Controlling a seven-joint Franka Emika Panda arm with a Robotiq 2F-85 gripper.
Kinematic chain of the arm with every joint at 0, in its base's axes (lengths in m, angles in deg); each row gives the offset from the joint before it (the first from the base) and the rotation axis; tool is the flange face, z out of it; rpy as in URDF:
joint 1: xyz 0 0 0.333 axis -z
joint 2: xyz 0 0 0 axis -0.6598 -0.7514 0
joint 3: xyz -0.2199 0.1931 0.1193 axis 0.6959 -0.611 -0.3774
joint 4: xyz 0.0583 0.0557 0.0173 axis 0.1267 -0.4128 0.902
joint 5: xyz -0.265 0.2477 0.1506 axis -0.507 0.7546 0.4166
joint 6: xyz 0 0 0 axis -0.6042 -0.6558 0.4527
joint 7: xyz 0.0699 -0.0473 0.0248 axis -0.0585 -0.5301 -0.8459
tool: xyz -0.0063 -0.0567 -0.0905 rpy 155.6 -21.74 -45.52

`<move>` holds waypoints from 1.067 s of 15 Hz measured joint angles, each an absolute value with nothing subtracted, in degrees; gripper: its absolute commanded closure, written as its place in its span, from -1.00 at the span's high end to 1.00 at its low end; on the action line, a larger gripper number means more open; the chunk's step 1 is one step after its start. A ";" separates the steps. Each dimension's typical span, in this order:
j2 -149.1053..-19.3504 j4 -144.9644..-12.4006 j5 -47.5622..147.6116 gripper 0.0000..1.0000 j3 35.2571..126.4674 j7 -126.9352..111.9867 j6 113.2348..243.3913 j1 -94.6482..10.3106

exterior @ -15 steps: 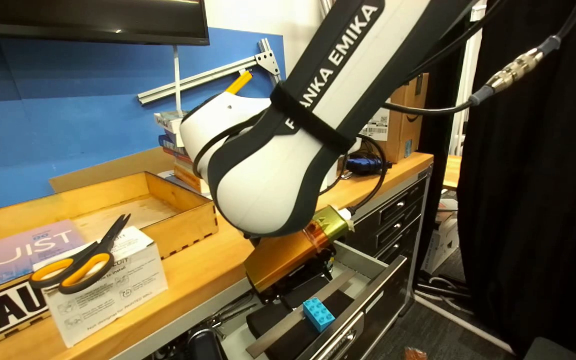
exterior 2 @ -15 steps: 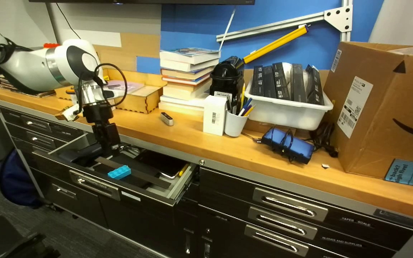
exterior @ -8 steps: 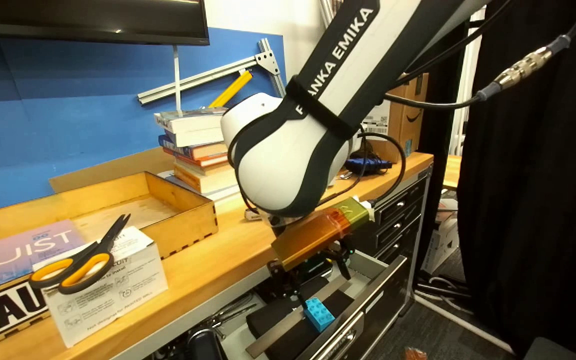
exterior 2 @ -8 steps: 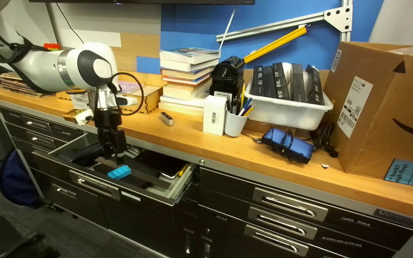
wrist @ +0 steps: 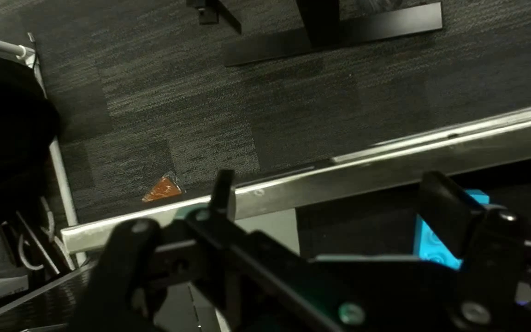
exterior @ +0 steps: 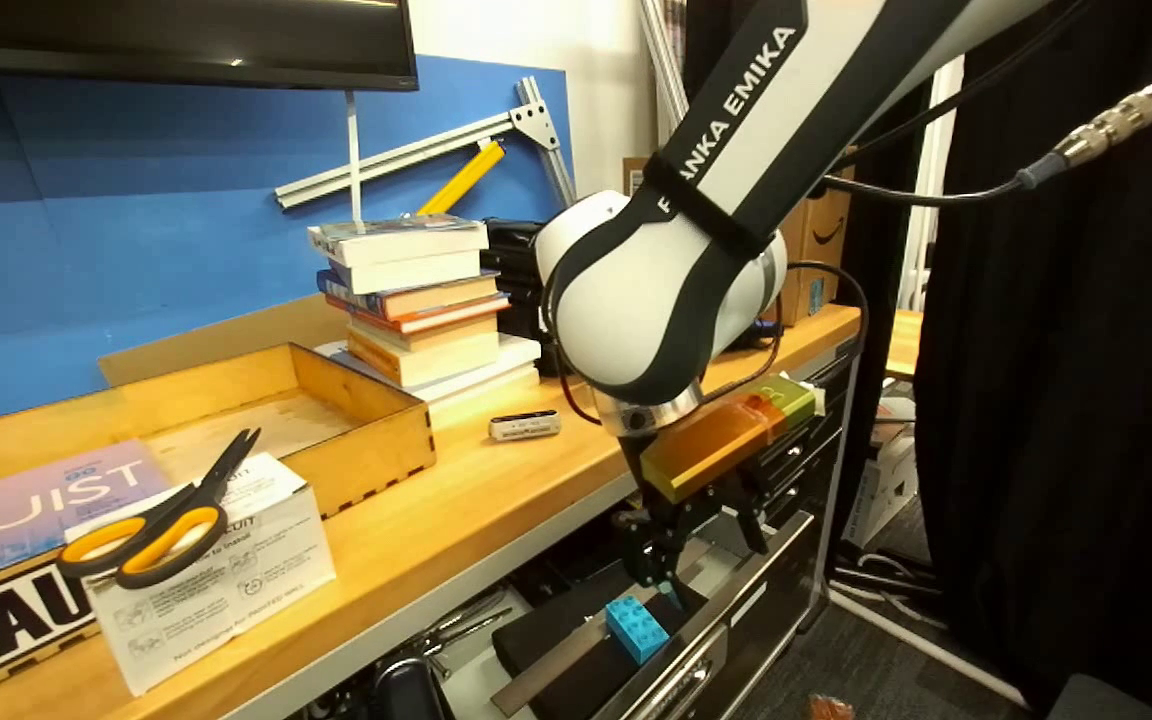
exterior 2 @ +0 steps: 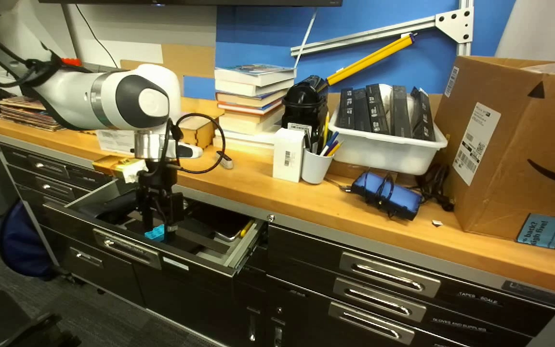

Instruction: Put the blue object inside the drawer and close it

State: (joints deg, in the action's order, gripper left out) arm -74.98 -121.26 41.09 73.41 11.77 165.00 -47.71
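The blue block [exterior: 637,629] lies inside the open drawer [exterior: 751,600], close behind its front edge, on dark items. It also shows in an exterior view [exterior 2: 155,233], where a finger hides its right end. My gripper [exterior: 716,568] is open and empty, pointing down over the drawer beside the block. In the wrist view my gripper [wrist: 334,203] has its fingers wide apart. The block [wrist: 436,244] lies partly behind the right finger, outside the gap. The drawer's front rim [wrist: 321,191] crosses behind the fingers. Whether a finger touches the block I cannot tell.
Inside the drawer are a long flat strip [exterior: 551,665] and other dark items. On the bench stand a wooden tray [exterior: 376,455], scissors [exterior: 171,520] on a white box, stacked books [exterior 2: 253,101], a white bin [exterior 2: 383,149] and a cardboard box [exterior 2: 513,159].
My gripper has moved to the right in both exterior views, from behind the block to close beside it. The block and the open drawer have not moved.
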 measured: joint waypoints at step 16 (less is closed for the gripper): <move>-91.22 -122.47 46.91 1.00 74.54 14.20 182.12 -47.46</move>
State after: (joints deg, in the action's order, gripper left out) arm -91.22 -122.47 46.91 74.54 14.20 182.12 -47.46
